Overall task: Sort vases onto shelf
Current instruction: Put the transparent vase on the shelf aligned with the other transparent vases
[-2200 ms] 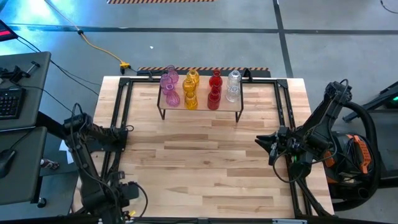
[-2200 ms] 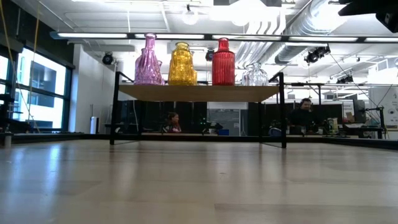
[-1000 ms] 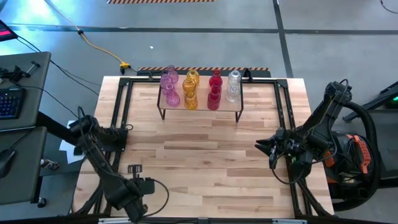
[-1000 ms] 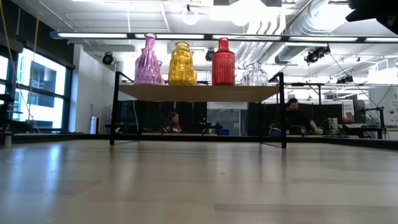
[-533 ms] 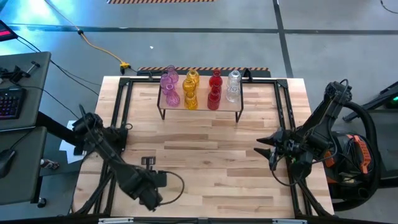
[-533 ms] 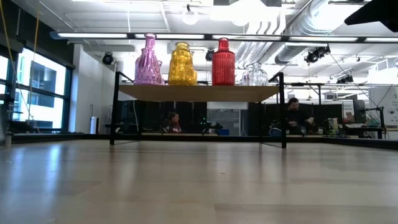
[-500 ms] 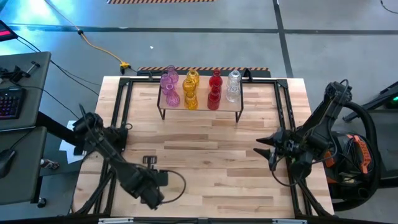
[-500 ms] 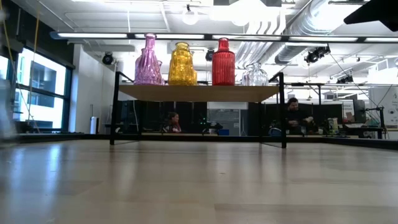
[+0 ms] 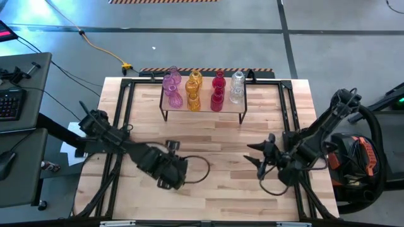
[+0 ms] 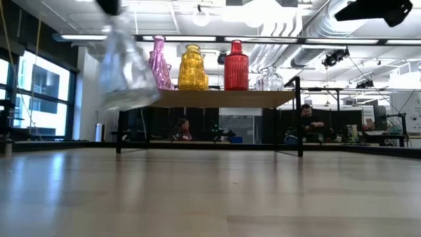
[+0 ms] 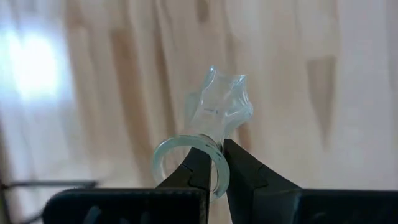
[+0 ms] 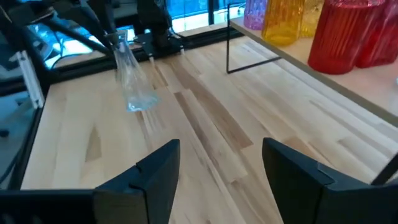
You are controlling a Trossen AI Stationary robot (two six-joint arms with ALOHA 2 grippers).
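The shelf (image 9: 203,111) stands at the table's far middle on black wire legs. On it stand several vases in pairs by colour: pink (image 9: 172,88), yellow (image 9: 194,89) and red (image 9: 218,89), with a clear one (image 9: 237,86) at the right end. My left gripper (image 9: 180,171) hangs over the table's middle left, shut on another clear vase (image 10: 125,66). That vase also shows in the right wrist view (image 12: 134,84). My right gripper (image 9: 254,161) is open over the middle right, holding nothing, and points at the left gripper. My left gripper pinches the rim of the clear vase's mouth (image 11: 219,169), with one finger (image 11: 198,168) inside the mouth and the other outside. The fingers come from above. The vase hangs below them, slightly tilted and lifted clear of the table.
A black metal frame (image 9: 124,113) runs along the table's left, right and far sides, around the shelf. Bare wood (image 9: 214,135) lies between the shelf and the grippers. People (image 10: 309,122) sit in the room beyond the table. A desk with a keyboard (image 9: 9,101) stands off to the left.
My left gripper has swung from the table's near left corner toward its middle, carrying the clear vase clear of the table and into the low view. My right gripper has moved toward the table's left and a little toward the near edge, and has opened wider.
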